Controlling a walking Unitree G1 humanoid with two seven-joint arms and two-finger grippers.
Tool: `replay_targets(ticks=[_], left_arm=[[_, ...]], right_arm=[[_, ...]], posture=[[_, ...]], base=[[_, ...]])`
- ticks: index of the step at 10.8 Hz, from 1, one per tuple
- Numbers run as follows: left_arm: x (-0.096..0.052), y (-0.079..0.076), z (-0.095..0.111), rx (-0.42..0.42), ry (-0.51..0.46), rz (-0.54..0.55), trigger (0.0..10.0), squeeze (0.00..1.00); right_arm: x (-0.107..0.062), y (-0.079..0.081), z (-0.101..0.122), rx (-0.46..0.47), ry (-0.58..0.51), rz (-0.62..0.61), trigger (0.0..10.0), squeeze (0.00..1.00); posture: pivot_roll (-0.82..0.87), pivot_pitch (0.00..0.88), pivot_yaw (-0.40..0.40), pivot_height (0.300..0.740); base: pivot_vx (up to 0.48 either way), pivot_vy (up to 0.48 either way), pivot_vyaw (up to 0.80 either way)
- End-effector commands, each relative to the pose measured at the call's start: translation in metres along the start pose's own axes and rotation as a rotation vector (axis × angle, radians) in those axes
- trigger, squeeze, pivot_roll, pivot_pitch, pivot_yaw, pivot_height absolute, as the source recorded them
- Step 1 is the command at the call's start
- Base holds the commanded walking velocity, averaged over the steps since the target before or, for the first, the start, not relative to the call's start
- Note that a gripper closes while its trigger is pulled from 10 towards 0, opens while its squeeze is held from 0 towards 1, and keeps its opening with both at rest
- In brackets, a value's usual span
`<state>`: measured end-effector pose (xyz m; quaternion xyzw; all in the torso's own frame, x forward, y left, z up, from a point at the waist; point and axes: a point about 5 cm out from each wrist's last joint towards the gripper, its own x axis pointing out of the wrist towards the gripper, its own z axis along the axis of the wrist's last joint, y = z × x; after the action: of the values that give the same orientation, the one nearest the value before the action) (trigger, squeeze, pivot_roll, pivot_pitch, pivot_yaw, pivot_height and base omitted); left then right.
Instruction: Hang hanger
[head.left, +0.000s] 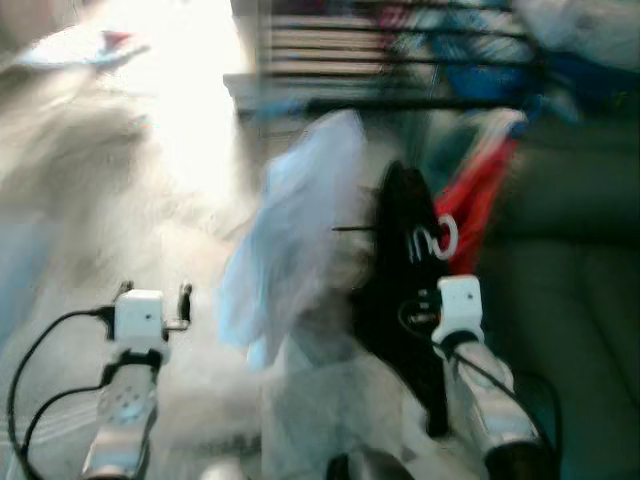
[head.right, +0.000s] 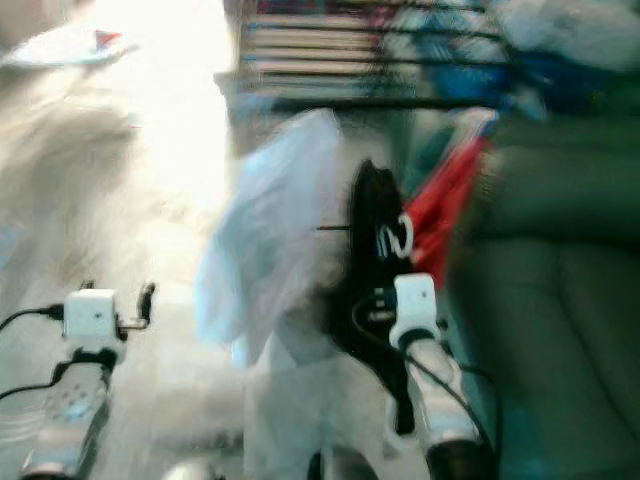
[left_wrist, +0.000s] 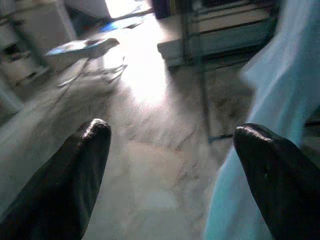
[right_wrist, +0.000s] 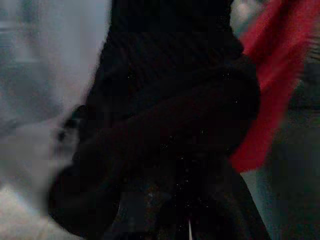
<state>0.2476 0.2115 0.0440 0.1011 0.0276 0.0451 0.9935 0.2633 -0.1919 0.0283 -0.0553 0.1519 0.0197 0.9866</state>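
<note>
While my left gripper (left_wrist: 170, 170) hangs spread wide over the pale floor (head.left: 130, 180), I see my right gripper (head.left: 415, 235) raised into a black garment (head.left: 400, 290) beside a white hanger hook (head.left: 445, 238), its grip impossible to tell through blur.

A lived-in home, likely a living room doing duty as a laundry spot. A pale stone-patterned floor (head.left: 150, 200) catches strong daylight. A dark green sofa (head.left: 580, 300) fills the right side, with loose clothes heaped along its back (blue and pale fabrics, blurred). Garments hang in the middle: a light blue one (head.left: 290, 240), a black one (head.left: 400, 270), a red one (head.left: 480, 190). Behind them stands a dark metal rack (head.left: 400, 60), and farther off something like an ironing board (left_wrist: 85, 47).
</note>
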Motion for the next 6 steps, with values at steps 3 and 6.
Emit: replay_targets(ticks=[3,6], left_arm=[[-0.005,0.000,-0.004,0.019,0.009,-0.016,10.0,0.00],[-0.006,-0.001,-0.002,0.019,-0.005,-0.014,10.0,0.00]], right_arm=[[0.004,0.000,0.008,0.017,-0.034,-0.025,10.0,0.00],[0.007,-0.005,0.024,-0.023,-0.123,-0.052,10.0,0.00]], posture=[[0.00,0.130,-0.062,0.740],[0.00,0.136,-0.066,0.740]], base=[[0.439,0.000,0.00],[0.433,0.000,0.00]])
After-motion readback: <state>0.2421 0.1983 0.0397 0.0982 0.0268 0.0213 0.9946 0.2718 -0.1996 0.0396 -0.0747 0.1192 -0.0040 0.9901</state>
